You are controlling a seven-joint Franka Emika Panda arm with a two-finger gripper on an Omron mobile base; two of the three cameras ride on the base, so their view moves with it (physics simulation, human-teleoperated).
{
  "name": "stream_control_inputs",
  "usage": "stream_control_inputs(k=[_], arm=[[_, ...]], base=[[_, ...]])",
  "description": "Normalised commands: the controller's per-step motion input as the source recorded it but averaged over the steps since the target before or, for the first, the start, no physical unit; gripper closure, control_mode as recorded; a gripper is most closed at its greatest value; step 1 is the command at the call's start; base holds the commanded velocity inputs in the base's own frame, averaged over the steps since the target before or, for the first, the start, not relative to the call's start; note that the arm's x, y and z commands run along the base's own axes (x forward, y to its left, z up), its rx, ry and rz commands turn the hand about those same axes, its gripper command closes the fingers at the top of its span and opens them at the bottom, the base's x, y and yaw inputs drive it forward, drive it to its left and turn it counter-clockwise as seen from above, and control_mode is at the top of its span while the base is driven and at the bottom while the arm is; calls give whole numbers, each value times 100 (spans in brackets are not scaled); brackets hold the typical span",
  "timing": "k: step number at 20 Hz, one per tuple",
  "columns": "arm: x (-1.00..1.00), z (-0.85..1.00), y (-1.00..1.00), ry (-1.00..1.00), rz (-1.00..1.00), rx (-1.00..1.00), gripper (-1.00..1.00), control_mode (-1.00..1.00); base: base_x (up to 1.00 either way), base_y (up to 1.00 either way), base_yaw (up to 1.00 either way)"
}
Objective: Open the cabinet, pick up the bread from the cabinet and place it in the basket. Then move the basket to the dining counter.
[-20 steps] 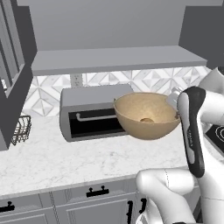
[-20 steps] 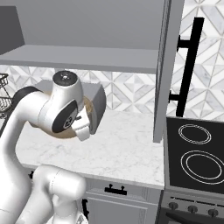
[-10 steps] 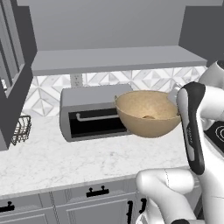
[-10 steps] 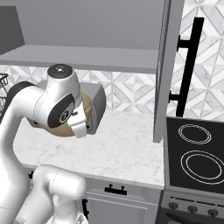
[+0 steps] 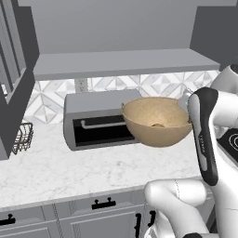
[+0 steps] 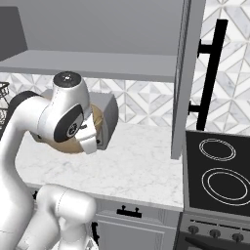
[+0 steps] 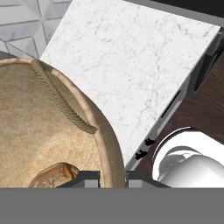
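Note:
The round tan basket (image 5: 157, 122) hangs in the air above the marble worktop, in front of a grey appliance. My gripper (image 7: 113, 178) is shut on its rim, one fingertip inside and one outside, beside a rope handle (image 7: 61, 100). The golden-brown bread (image 7: 54, 174) lies at the bottom of the basket (image 7: 39, 131) and shows there as a small lump (image 5: 158, 125). In the right base view my arm covers most of the basket (image 6: 99, 123). The cabinet stands open, with a bare grey shelf (image 5: 125, 62) and its door (image 6: 184, 78) swung out. The dining counter is out of view.
A grey toaster-like appliance (image 5: 95, 123) stands on the marble worktop (image 5: 69, 167) behind the basket. A dark wire basket (image 5: 23, 137) sits at the left. A black cooktop (image 6: 219, 171) lies to the right, past the open door's black handle (image 6: 214, 73). Grey drawers run below.
The arm has shifted slightly, leaving the basket almost where it was in the left base view. The grip on the rim is unchanged.

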Motion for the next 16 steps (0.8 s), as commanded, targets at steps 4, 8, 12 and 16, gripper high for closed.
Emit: stream_control_inputs(k=[4,8,12,16], arm=[[0,0,0,0,0,0,100,100],[0,0,0,0,0,0,100,100],[0,0,0,0,0,0,100,100],[0,0,0,0,0,0,100,100]], base=[[-47,0,0],[-100,0,-7],[-100,0,-18],[-100,0,-46]])
